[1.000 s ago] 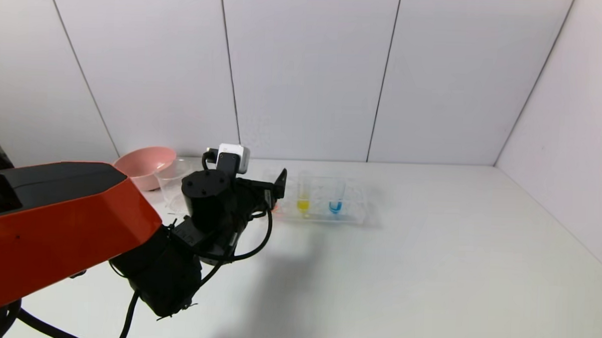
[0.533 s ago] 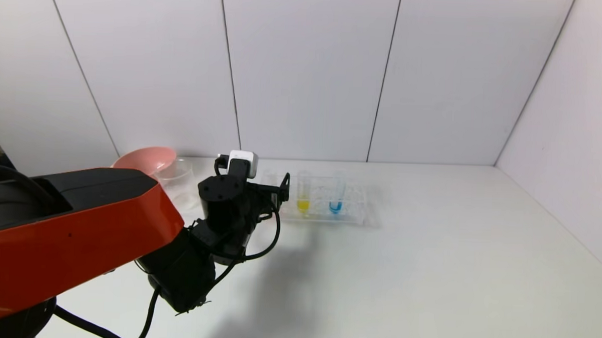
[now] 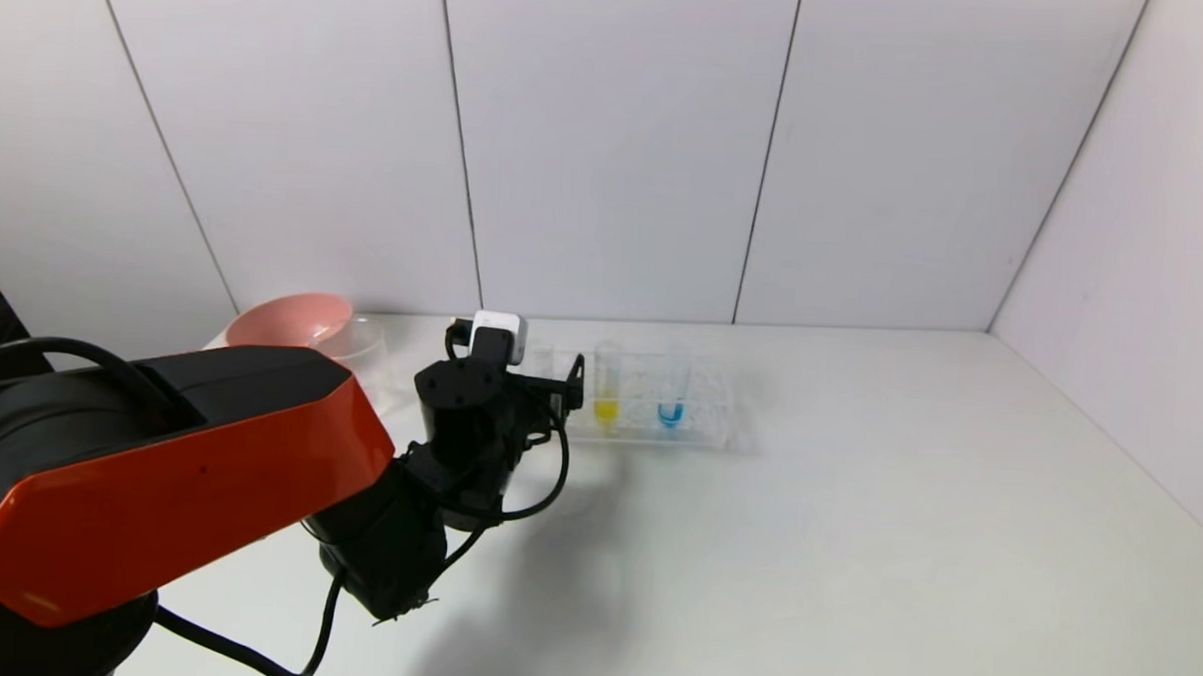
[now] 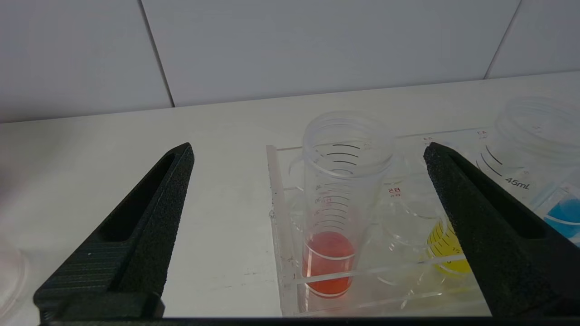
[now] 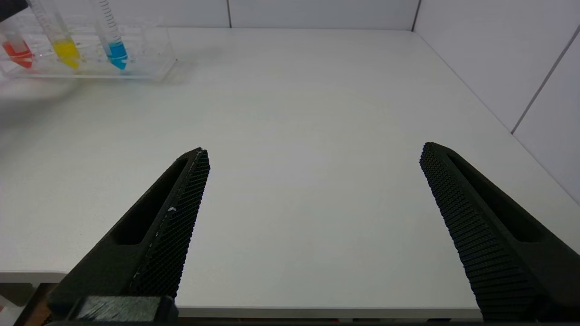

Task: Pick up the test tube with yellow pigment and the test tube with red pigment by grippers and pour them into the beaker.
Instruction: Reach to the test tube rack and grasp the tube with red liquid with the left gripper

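Observation:
The test tube with red pigment [image 4: 337,226] stands upright at the near end of the clear rack [image 4: 277,213]. My left gripper [image 4: 308,148] is open, with its fingers on either side of this tube and well apart from it. The test tube with yellow pigment [image 4: 446,244] stands beside it, partly behind one finger. In the head view the left gripper [image 3: 570,377] hides the red tube and sits just left of the yellow tube [image 3: 607,388]. The beaker [image 3: 369,350] stands left of the arm. My right gripper [image 5: 313,149] is open and empty over the table's front edge.
A blue-tipped tube [image 3: 672,395] stands in the rack [image 3: 703,427] right of the yellow one. A pink bowl [image 3: 287,319] sits behind the beaker at the back left. The rack and all three tubes show far off in the right wrist view [image 5: 149,59].
My left arm has moved down and slightly right, keeping its open gripper at the rack's left end. The beaker and bowl are more covered by the arm.

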